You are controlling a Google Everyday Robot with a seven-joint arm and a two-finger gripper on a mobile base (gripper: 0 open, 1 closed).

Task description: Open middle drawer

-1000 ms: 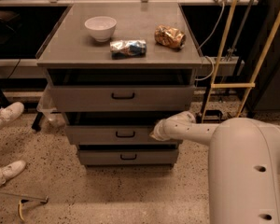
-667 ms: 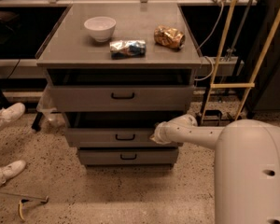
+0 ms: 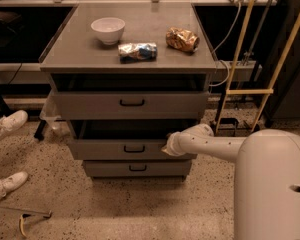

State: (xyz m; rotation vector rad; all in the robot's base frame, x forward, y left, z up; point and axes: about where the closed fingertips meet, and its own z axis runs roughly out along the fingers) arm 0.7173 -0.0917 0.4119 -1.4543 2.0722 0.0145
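Middle drawer (image 3: pixel 101 149) partly out, front proud of lower drawer (image 3: pixel 110 168), dark gap above. Gripper (image 3: pixel 167 148) against front, just right of handle (image 3: pixel 134 148); grip state: cannot tell. Further pull likely left.

the gripper (image 3: pixel 168 148) sits at the right part of the middle drawer (image 3: pixel 115 149) front, its tip lost against the grey edge there. the drawer's inside is mostly dark, shadowed under the top drawer (image 3: pixel 90 105). the robot's white body (image 3: pixel 272 184) is cut by the right and near edges. at the left, the wearer of the white shoes (image 3: pixel 9 125) is cut off. print on the blue packet (image 3: pixel 137 51) and the crumpled bag (image 3: pixel 182 39) is unreadable.
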